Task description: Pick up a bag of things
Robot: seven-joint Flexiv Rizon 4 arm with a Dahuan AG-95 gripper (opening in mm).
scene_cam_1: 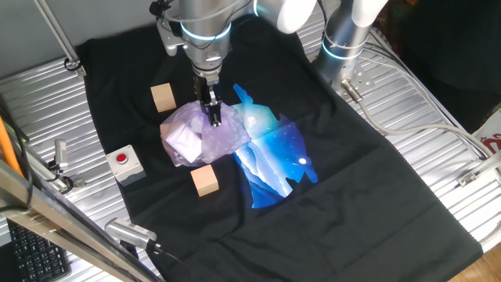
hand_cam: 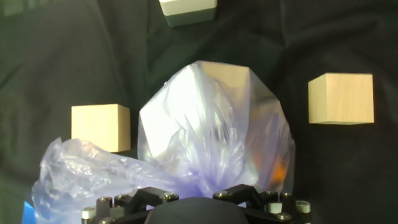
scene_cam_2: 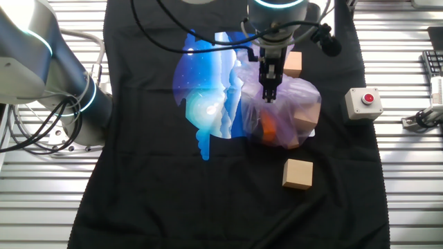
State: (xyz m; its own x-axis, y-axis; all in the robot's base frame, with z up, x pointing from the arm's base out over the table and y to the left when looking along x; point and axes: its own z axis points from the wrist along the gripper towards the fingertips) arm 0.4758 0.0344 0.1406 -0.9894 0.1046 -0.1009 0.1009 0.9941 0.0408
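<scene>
The bag of things (scene_cam_1: 197,135) is a wrinkly pale purple plastic bag on the black cloth, with tan, white and orange blocks showing through. It also shows in the other fixed view (scene_cam_2: 287,117) and fills the middle of the hand view (hand_cam: 211,134). My gripper (scene_cam_1: 213,117) points straight down onto the bag's gathered top, also in the other fixed view (scene_cam_2: 268,93). The fingers look closed on the bunched plastic. In the hand view the plastic gathers right at the gripper (hand_cam: 200,194).
Two bare tan wooden cubes lie on the cloth, one behind the bag (scene_cam_1: 163,97) and one in front of it (scene_cam_1: 204,179). A grey box with a red button (scene_cam_1: 124,162) stands at the cloth's edge. A blue-and-white print (scene_cam_1: 274,160) lies beside the bag.
</scene>
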